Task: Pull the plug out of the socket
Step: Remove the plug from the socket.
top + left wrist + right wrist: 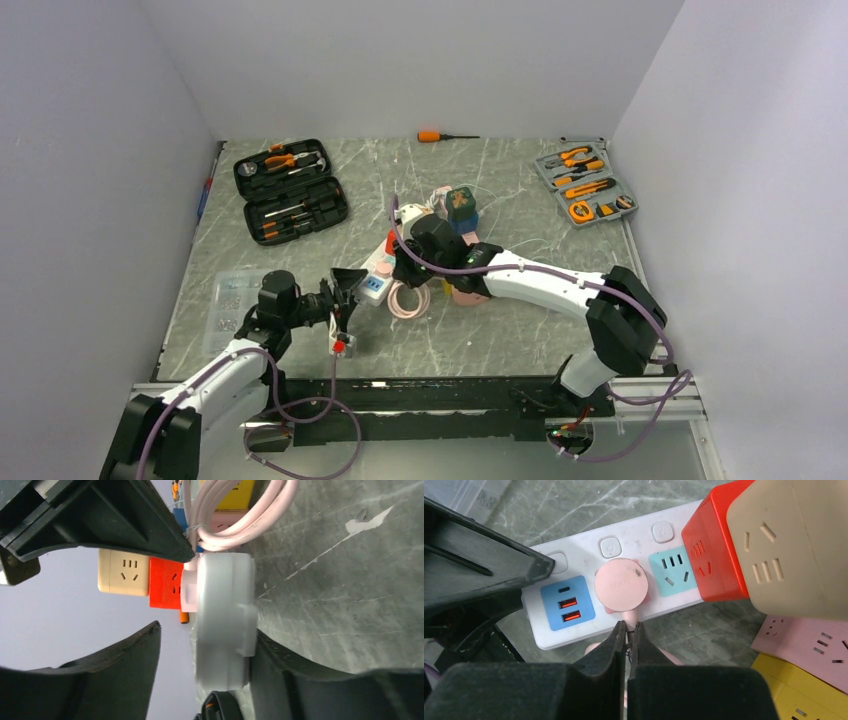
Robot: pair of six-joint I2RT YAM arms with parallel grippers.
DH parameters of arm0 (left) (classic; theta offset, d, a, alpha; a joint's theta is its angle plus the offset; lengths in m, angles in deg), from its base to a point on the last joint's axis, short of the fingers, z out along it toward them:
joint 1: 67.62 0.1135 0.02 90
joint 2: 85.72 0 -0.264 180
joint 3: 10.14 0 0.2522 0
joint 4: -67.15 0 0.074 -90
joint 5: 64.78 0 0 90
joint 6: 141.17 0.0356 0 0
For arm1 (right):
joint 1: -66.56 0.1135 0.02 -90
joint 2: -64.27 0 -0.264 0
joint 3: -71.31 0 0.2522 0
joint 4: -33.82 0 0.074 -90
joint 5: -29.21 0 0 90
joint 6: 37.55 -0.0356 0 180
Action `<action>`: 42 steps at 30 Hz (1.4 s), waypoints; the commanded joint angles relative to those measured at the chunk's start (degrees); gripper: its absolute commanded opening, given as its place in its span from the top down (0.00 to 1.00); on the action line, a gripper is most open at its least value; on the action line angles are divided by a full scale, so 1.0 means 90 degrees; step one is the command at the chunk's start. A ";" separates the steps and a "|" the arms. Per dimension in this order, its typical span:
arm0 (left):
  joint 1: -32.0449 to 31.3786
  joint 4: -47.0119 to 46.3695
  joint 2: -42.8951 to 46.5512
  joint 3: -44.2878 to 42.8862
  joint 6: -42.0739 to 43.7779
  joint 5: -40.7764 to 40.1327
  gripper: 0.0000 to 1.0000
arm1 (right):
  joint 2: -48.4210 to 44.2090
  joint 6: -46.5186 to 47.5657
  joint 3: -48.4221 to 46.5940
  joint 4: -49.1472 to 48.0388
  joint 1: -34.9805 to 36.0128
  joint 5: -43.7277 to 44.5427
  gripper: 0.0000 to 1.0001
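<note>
Tabletop [500, 340], round pink plug [620, 584] socketed, left claw [348, 300] apart, right claw [627, 630] seemingly pinching cord [250, 520]

The only lettering that can be made out is a faint embossed mark on the flat face of the pink round plug [620, 584], which appears to read "BULL". The switch buttons [610, 546] along the white power strip [544, 636] each carry a small power symbol. Any print on the other things on the bench is too small to read.
</note>
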State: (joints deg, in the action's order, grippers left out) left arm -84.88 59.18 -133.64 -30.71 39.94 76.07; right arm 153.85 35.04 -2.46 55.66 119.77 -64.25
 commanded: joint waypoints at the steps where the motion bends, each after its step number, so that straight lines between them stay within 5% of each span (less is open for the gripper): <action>1: -0.0116 -0.0027 -0.0113 -0.0429 0.0493 -0.0069 0.45 | -0.0461 -0.0226 -0.0120 -0.0770 0.0027 -0.0393 1.00; 4: -0.0174 0.0257 -0.0087 -0.0490 0.0728 -0.0158 0.72 | -0.0462 -0.0225 -0.0113 -0.0746 0.0026 -0.0415 1.00; 8: -0.0295 0.0546 -0.0070 -0.0677 0.0713 -0.0395 0.83 | -0.0486 -0.0162 -0.0104 -0.0627 0.0026 -0.0398 1.00; 12: -0.0371 0.0875 -0.0021 -0.0805 0.0868 -0.0423 0.86 | -0.0595 -0.0039 -0.0160 -0.0315 0.0025 -0.0069 0.41; 14: -0.0400 0.1064 0.0011 -0.0866 0.0915 -0.0451 0.89 | -0.0793 0.0042 -0.0136 -0.0193 0.0027 0.0306 0.25; 16: -0.0423 0.1275 0.0053 -0.0925 0.0940 -0.0480 0.90 | -0.0995 0.0152 -0.0138 -0.0068 0.0026 0.0672 0.19; 27: -0.0502 0.1896 0.0167 -0.1135 0.0979 -0.0650 0.94 | -0.0653 0.0781 -0.0225 0.0655 0.0871 0.2582 0.19; 42: -0.0505 0.2061 0.0256 -0.1203 0.0978 -0.0669 0.96 | 0.0213 0.1442 -0.0548 0.0459 0.1116 0.3554 0.32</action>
State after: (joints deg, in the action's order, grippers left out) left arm -89.31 77.76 -132.57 -39.06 48.70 68.40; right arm 154.72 45.38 -4.29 61.52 129.30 -37.13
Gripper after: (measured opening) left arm 0.392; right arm 0.703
